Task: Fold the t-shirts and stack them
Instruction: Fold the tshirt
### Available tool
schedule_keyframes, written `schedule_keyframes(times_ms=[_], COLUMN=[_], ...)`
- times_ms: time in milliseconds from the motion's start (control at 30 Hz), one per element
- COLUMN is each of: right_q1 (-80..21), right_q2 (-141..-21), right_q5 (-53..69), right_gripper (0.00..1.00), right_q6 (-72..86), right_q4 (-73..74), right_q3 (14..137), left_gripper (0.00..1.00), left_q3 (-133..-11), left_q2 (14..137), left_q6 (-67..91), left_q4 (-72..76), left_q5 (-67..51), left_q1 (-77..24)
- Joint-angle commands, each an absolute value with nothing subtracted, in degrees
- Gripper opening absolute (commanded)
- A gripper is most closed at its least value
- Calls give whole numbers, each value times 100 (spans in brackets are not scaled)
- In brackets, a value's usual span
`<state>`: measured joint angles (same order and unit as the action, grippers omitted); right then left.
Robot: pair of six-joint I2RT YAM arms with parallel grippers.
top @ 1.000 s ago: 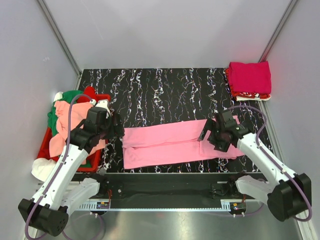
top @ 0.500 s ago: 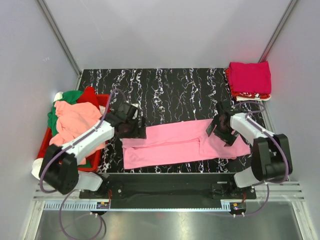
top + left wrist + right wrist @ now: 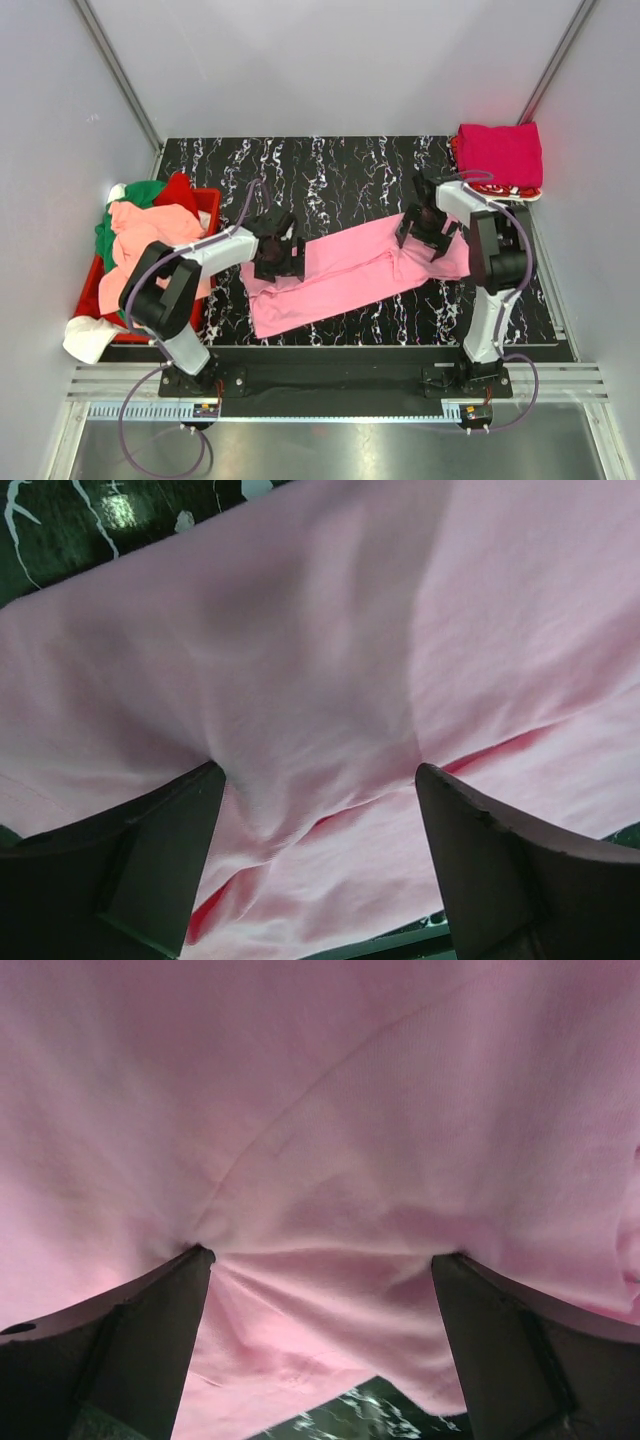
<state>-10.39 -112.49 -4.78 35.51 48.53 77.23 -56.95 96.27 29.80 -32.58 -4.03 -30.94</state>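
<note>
Black marbled table; left end effector and right end effector splayed wide, pressing pink t-shirt.

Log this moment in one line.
left fingers: open, pressed on pink t-shirt | right fingers: open, on same shirt | folded stack: far right corner

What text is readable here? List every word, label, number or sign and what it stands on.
None can be read.
The pink shirt, the folded stack, the crate and the table show no print.
The tiny boards by the arm bases are too small to read.
</note>
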Motion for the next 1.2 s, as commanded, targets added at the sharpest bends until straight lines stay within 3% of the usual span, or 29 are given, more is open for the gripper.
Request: schedule_keyframes(times_ms=[0,67,167,200,267,333,533,800,933,1167], right_q1=[-1081,-1133,-1265,-1379,-1502,-1547,-1538,-1512,-1538,-2117], right_q2=[-12293,-13177,-14547,-14911,-15928,-16337,-15049,-14529,-13862,-13386], right_q5=[-220,-28,752,1008,1823,2178,2057,1838,1933,625], right_gripper=[100,100,100,100,100,100,100,100,100,100], right_q6=[3428,3367,3113,3007,2760,2751,2471,2258,2504,2180], right_q4=[4780,5096,5448,5510,5572,5398,3657,4218,3833,4543], right_q3=[9116,10024,12254,13540,14812,16029,13862,14554,13687,12816], left_gripper=[85,85,85,85,85,86,89,91,92,93], left_q3=[-4854,-4371,-4009,-3973,-4374,-4849,-5958,-6802,-7110,-6944], left_q2=[9609,9196,8738,8675,8683,8710,8184,7410,6962,5626], left_q6=[3339,3795,4875,5182,5791,5871,5547,5010,4651,3508], left_q4=[-3226,-2920,-2096,-1831,-1380,-2017,-3741,-5184,-6273,-6530], left_q5=[-878,-1360,-2152,-2293,-2540,-2209,-1101,-18,1104,1389], left_q1=[-3260,-3470,-4418,-5108,-5763,-6344,-6565,-6539,-6452,-5232])
